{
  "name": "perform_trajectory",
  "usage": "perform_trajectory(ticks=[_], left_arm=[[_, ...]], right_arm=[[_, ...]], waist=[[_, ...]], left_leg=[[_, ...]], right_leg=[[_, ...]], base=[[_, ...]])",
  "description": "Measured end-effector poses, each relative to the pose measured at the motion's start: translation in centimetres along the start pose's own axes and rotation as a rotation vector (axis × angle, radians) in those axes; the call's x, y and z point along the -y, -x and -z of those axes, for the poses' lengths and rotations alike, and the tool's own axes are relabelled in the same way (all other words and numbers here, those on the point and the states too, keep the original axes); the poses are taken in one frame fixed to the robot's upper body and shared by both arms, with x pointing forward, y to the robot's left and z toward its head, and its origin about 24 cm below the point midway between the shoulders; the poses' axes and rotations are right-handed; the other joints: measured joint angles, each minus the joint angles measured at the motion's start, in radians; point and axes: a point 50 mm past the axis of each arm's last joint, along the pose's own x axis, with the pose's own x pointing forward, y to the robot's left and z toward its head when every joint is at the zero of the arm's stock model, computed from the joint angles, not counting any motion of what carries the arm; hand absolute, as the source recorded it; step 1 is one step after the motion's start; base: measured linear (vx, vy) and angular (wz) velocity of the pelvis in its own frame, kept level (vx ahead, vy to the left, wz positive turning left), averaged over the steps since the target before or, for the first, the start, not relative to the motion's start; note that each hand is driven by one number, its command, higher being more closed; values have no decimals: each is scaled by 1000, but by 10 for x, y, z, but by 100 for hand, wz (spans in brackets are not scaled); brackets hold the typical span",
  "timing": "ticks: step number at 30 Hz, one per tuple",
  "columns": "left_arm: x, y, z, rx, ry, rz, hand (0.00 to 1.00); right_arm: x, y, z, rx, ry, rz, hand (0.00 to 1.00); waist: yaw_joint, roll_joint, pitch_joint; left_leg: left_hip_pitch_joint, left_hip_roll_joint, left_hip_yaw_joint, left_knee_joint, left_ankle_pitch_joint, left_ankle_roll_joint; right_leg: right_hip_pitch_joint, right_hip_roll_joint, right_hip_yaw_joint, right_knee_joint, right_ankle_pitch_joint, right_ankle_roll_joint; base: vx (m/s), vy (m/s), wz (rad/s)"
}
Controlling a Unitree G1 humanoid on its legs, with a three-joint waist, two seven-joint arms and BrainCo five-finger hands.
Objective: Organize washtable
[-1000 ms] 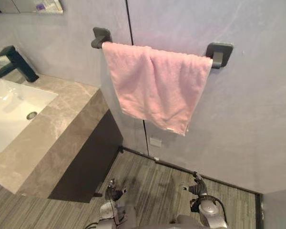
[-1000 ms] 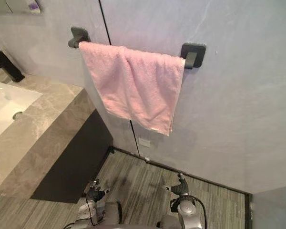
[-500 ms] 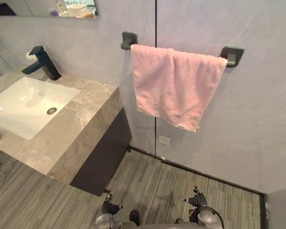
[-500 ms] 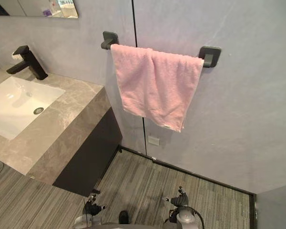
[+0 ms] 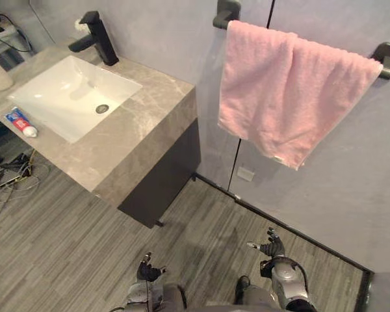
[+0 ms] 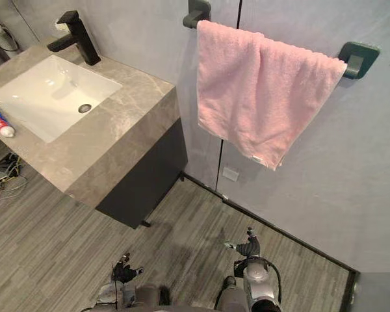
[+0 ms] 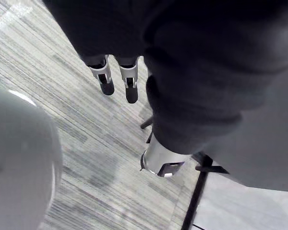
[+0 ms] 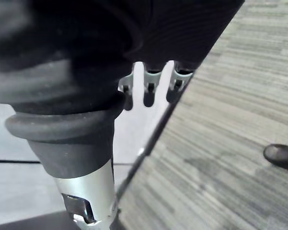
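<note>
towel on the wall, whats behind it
The pink towel hangs over a dark bar. The bar's two end mounts show, but its middle is covered. Behind it is grey wall, and a dark seam passes behind the towel and reappears below.

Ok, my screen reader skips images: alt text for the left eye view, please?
A pink towel hangs over a dark wall bar, beside a marble washtable with a white basin, black faucet and toothpaste tube. The left robot hand and right robot hand hang open near the floor.
</note>
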Motion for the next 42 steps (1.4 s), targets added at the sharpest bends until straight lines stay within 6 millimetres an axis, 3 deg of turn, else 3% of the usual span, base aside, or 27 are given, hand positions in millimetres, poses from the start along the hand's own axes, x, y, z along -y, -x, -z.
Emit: perform_trajectory(ticks=[1, 2, 3, 5, 7, 9, 13, 15, 17, 20, 21, 23, 24, 25, 26, 27, 28, 29, 30, 31, 33, 34, 35, 36, 37, 39, 42], left_arm=[[0, 0, 1, -5, -2, 1, 0], [2, 0, 0, -6, -10, 6, 0], [2, -3, -5, 8, -26, 11, 0], [-8, -4, -6, 10, -53, -7, 0], [-10, -7, -14, 35, -69, -10, 0], [-9, -7, -12, 32, -82, -5, 0], [-14, -2, 6, -22, -88, -12, 0], [-19, -2, 4, -6, -81, -32, 0], [-23, -3, 2, 5, -58, -49, 0], [-34, -3, 3, -6, -6, -110, 0], [-38, -3, 3, -9, 4, -123, 0], [-59, -3, 5, -31, 33, -190, 0], [-57, -6, -2, -14, 51, -193, 0], [-46, -4, 3, -34, 97, -183, 0], [-41, -4, 4, -45, 101, -171, 0], [-42, -8, -4, -29, 87, -164, 0], [-35, -11, -15, -2, 64, -136, 0], [-31, -12, -20, 16, 45, -119, 0], [-20, -12, -24, 33, 47, -89, 0], [-6, -7, -14, 11, 49, -54, 0], [0, -4, -12, 8, 50, -31, 0], [2, -3, -14, 21, 55, -24, 0], [3, -3, -13, 17, 57, -23, 0], [0, -3, -12, 15, 61, -30, 0], [-3, -2, -9, 8, 67, -39, 0], [0, -3, -15, 22, 71, -29, 0], [13, -2, -19, 39, 95, -2, 0]], right_arm=[[3, -2, 0, -6, 0, 8, 0], [10, -5, -2, -13, 2, 29, 0], [10, -6, -1, -18, 8, 24, 0], [7, -7, -3, -17, 20, 14, 0], [11, -12, -13, 10, 32, 34, 0], [10, -13, -15, 10, 37, 31, 0], [-4, -10, -11, 2, 69, -16, 0], [-4, -8, -5, -13, 72, -19, 0], [7, -1, 16, -70, 83, 4, 0], [12, 11, 42, -144, 36, 17, 0], [9, 12, 43, -148, 31, 11, 0], [-9, 21, 51, -175, -11, -28, 0], [-8, 24, 53, -173, -25, -19, 0], [3, 27, 51, -136, -76, 13, 0], [9, 27, 49, -115, -93, 34, 0], [5, 27, 46, -106, -108, 24, 0], [4, 27, 46, -113, -141, 28, 0], [1, 30, 51, -131, -145, 24, 0], [10, 30, 52, -123, -133, 40, 0], [20, 28, 53, -124, -107, 56, 0], [25, 27, 54, -134, -109, 73, 0], [25, 27, 55, -142, -110, 74, 0], [27, 26, 51, -133, -109, 78, 0], [27, 26, 52, -136, -108, 78, 0], [28, 26, 52, -139, -108, 81, 0], [26, 26, 56, -158, -109, 79, 0], [21, 26, 59, -185, -108, 68, 0]], waist=[[-8, 13, -7], [-13, 5, -4], [-13, 12, 5], [-13, 9, 3], [-23, 42, 15], [-15, 51, 16], [-7, 4, 42], [-7, -10, 52], [-14, 4, 72], [-15, -11, 89], [-12, -20, 98], [-35, -109, 69], [-44, -121, 69], [-38, -77, 89], [-39, -37, 97], [-16, -62, 119], [-28, -66, 116], [-53, -95, 97], [-66, -74, 91], [-48, -15, 75], [-39, -8, 72], [-41, -7, 75], [-30, 23, 62], [-28, 28, 42], [-18, 53, 29], [-20, 51, 16], [-16, 16, 32]], left_leg=[[20, 4, -11, -54, 22, -21], [22, -48, -30, -136, 28, -34], [-3, -54, -27, -169, 27, -35], [-27, -64, -38, -219, 28, -37], [-7, -74, -41, -356, 47, -58], [10, -83, -40, -400, 55, -49], [23, -124, -73, -287, 9, -28], [-35, -141, -113, -176, -55, -12], [-98, -143, -198, -45, -112, 12], [-152, -197, -302, 73, -149, 38], [-157, -215, -322, 78, -154, 45], [-143, -307, -448, -28, -110, 48], [-203, -329, -426, 130, -131, 61], [-176, -317, -357, 313, -237, 141], [-135, -282, -358, 262, -333, 175], [-117, -304, -413, 271, -378, 142], [-127, -311, -495, 269, -380, 134], [-138, -354, -555, 317, -389, 87], [-142, -350, -570, 454, -411, 64], [-85, -287, -579, 512, -439, 38], [-63, -263, -595, 508, -442, -28], [-50, -260, -584, 515, -416, -54], [-48, -208, -551, 548, -417, -62], [-58, -187, -527, 575, -422, -64], [-41, -146, -500, 576, -419, -72], [-11, -93, -413, 469, -413, -51], [-52, -56, -242, 342, -424, -23]], right_leg=[[-25, -12, 1, 16, 3, 6], [-88, -36, 4, 59, 19, 12], [-153, -24, 24, 83, 8, 28], [-160, 2, -1, 29, 38, -7], [-172, -16, -38, 13, 70, 0], [-171, -26, -47, 15, 83, 2], [-65, -58, -51, -56, 132, 24], [-45, -56, -22, -55, 90, 59], [-39, 44, 188, -18, -33, 89], [-25, 143, 397, 52, -99, 81], [-27, 140, 415, 79, -103, 79], [-47, 148, 464, 83, -137, 23], [-60, 149, 461, 110, -153, 14], [-59, 187, 449, 194, -183, 28], [-71, 214, 436, 259, -226, 27], [-103, 253, 494, 367, -291, 10], [-139, 301, 480, 403, -302, -8], [-153, 278, 428, 372, -286, -31], [-139, 274, 365, 408, -308, -72], [-128, 311, 324, 454, -333, -104], [-130, 315, 292, 539, -339, -137], [-188, 319, 283, 650, -308, -193], [-248, 375, 304, 621, -389, -152], [-238, 383, 307, 444, -291, -169], [-215, 403, 282, 430, -218, -166], [-173, 396, 285, 371, -212, -177], [-32, 330, 283, 181, -169, -158]], base=[[-107, 292, 37], [-225, 263, 30], [-230, 112, 35], [-165, 33, 38], [-109, 129, 53], [-133, 117, 27], [-177, 69, 14], [-218, 58, 39], [-209, 46, 85], [-61, 58, 92], [-20, 18, 112], [52, -54, 160], [63, -51, 168], [26, -13, 115], [-11, -34, 99], [25, -135, 138], [87, -197, 200], [182, -203, 237], [268, -110, 167], [270, -51, 97], [343, -72, 50], [296, -150, 19], [152, -149, -11], [40, -131, -33], [130, -111, -25], [248, -115, 12], [285, -82, 85]])
